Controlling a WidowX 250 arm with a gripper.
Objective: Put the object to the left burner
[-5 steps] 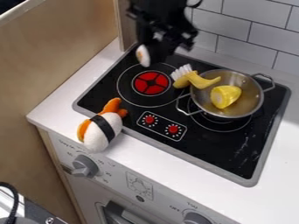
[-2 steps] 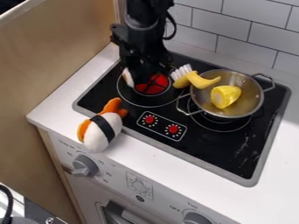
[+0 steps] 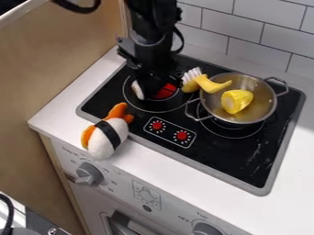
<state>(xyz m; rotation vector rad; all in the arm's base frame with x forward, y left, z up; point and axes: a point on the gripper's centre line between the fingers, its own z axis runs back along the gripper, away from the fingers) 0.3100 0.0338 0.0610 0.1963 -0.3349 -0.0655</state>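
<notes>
White, smooth-looking and rounded: the small object [image 3: 138, 89], partly hidden by the black gripper [image 3: 153, 87]. It is seen at the left side of the left burner [image 3: 166, 91], beside the red centre. Contact with the burner can't be confirmed. Gripper is lowered over the same burner; whether it is open or closed on the object can't be told from this angle.

Burner: flat red disc, dark crossbars, thin pale outer ring, set in a glossy black cooktop [image 3: 211, 153] with a grey rim. Shiny metal pot [image 3: 262, 104], round, two loop handles, is seated on the right burner. A yellow lump [image 3: 236, 101] with a paler face is held in it. Brush [image 3: 205, 84], smooth yellow handle, stiff white bristles, is laid across the pot's left rim; bristles are pointed at the left burner, near the gripper, so the right side is crowded.

Soft plush toy [image 3: 108, 139], white with black band and orange ends, is laid over the cooktop's front-left edge, onto the white bench [image 3: 291, 176]. Left side is bounded by a wooden panel [image 3: 61, 64], back by white tiles [image 3: 245, 43]. Black surface is left between burner and red-knobbed control panel [image 3: 170, 132], giving some room frontward.
</notes>
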